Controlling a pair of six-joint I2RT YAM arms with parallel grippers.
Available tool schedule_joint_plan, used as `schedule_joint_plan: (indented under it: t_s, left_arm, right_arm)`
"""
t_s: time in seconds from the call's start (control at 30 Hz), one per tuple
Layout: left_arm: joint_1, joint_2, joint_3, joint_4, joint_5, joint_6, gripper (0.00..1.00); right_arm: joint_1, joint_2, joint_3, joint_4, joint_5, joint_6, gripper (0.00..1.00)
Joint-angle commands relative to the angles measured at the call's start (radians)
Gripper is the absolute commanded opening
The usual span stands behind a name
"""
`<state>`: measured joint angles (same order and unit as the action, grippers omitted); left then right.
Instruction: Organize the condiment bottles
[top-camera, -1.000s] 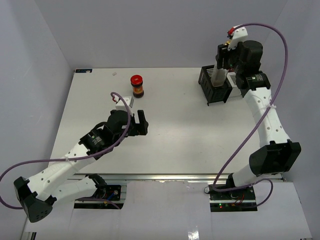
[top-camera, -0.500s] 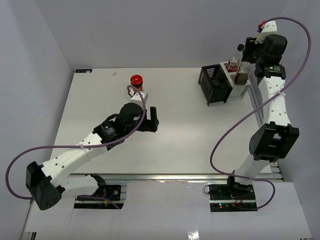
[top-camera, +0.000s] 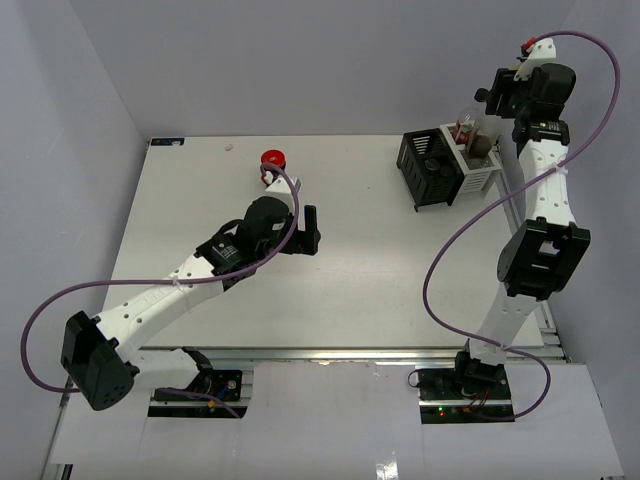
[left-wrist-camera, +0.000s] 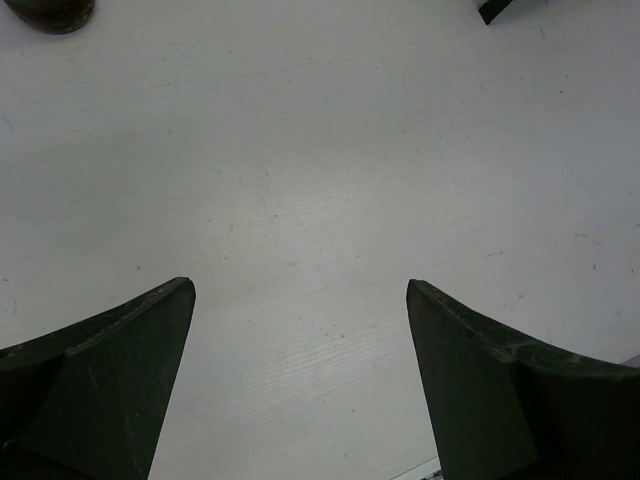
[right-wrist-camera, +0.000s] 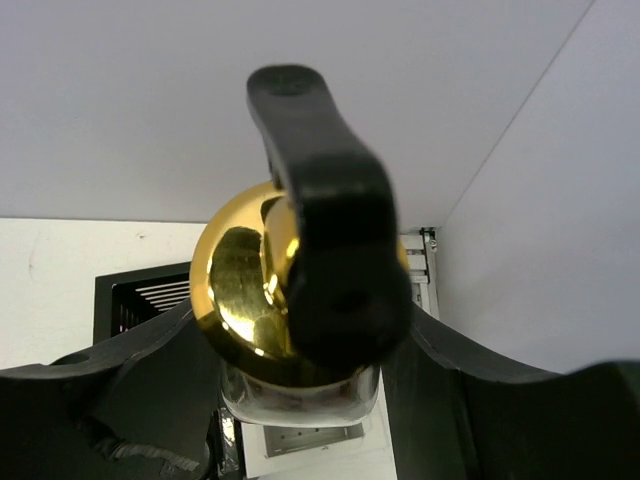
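Currently right fingers (right-wrist-camera: 140, 390) pinch the clear gold-topped bottle (right-wrist-camera: 290, 398) below its slick cap (right-wrist-camera: 240, 290), above the far-right rack (top-camera: 440, 170); likely light, rigid, breakable glass; left fingers (left-wrist-camera: 110, 370) spread over the bench (left-wrist-camera: 320, 150).

The white table (top-camera: 380, 290) carries a black and white wire rack (top-camera: 432, 170) at its far right. The red-lidded dark jar (top-camera: 272, 159) stands well left of the rack, near the far edge.

White shells, black joints on left arm (top-camera: 160, 300) and right arm (top-camera: 545, 190). Purple cables (top-camera: 426, 285) loop off both. Fingers (left-wrist-camera: 100, 390) matte black.
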<state>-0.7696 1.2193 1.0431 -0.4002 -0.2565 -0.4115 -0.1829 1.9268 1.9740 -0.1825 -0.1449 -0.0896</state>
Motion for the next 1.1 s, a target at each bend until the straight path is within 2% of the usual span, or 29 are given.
schedule_joint_plan:
  t_s: [0.0, 0.33, 0.67, 1.07]
  left_arm:
    - [0.016, -0.005, 0.037, 0.024, 0.026, 0.013, 0.98]
    - [0.031, -0.019, 0.051, 0.011, 0.051, 0.02, 0.98]
    - [0.031, -0.046, 0.033, 0.003, 0.051, 0.011, 0.98]
    - [0.031, -0.044, 0.02, 0.005, 0.051, 0.01, 0.98]
  right_arm:
    - [-0.005, -0.031, 0.034, 0.145, -0.03, 0.009, 0.08]
    - [-0.006, -0.164, -0.228, 0.205, 0.007, -0.021, 0.08]
    - [-0.018, -0.224, -0.299, 0.2, 0.041, -0.036, 0.08]
    - [-0.026, -0.157, -0.288, 0.146, 0.02, 0.002, 0.08]
